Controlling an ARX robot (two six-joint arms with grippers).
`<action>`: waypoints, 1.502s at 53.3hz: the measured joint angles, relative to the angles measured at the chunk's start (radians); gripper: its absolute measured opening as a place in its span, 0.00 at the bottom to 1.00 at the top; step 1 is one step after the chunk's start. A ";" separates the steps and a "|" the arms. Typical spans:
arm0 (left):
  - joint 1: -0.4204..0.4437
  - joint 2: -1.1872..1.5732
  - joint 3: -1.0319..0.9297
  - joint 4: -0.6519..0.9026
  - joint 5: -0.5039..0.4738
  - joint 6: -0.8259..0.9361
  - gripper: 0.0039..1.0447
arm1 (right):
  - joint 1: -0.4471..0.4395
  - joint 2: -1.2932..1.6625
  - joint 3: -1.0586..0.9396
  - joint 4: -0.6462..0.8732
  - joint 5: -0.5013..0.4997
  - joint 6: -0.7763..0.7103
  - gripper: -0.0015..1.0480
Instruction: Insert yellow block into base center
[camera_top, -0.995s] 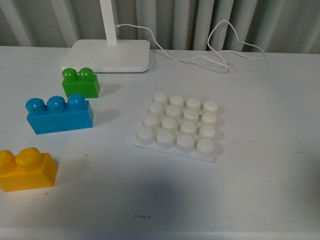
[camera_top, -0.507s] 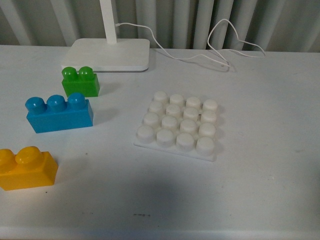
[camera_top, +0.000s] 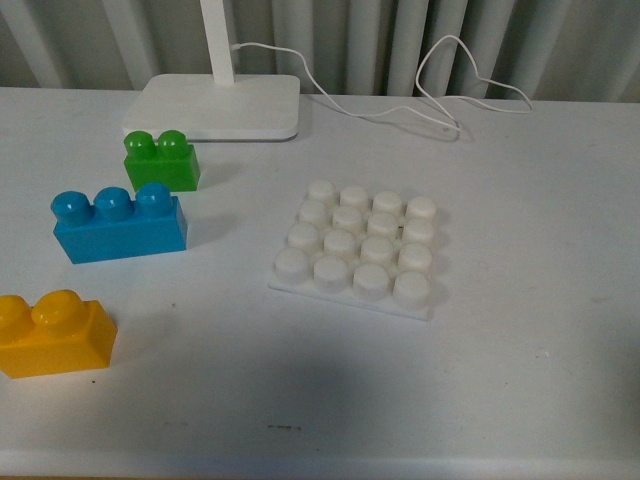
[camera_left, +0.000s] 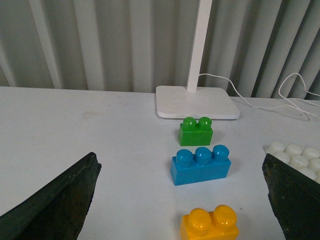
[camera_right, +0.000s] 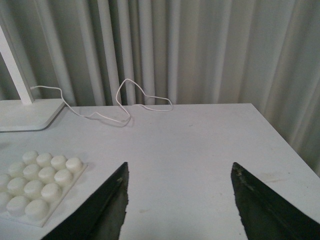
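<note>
Fingers (camera_left: 55, 205) of my left gripper (camera_left: 179, 159) stood wide apart over the table (camera_top: 520, 340), holding nothing. I judged that spread suited a grasp across the yellow block (camera_top: 55, 335), which sat nearest me at the left edge of the front view, studs up, untouched and well apart from the base (camera_top: 357, 252). My right gripper (camera_right: 179, 167) was likewise spread and empty, looking over bare table to the right of the base, perhaps placed to steady it. Beyond the yellow block lay the blue brick (camera_top: 120, 228), then the green brick (camera_top: 162, 163), in a row leading away from me. The base's studs were all bare, so its centre was free to receive the block. Farthest stood the lamp foot (camera_top: 215, 108) with its cable (camera_top: 440, 70).
</note>
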 joint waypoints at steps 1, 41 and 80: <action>0.000 0.000 0.000 0.000 0.000 0.000 0.94 | 0.000 0.000 0.000 0.000 0.000 0.000 0.62; 0.067 1.061 0.786 -0.818 0.510 1.432 0.94 | 0.000 0.000 0.000 -0.001 0.000 0.000 0.91; -0.113 1.535 0.956 -0.687 0.274 1.561 0.94 | 0.000 0.000 0.000 -0.001 0.000 0.000 0.91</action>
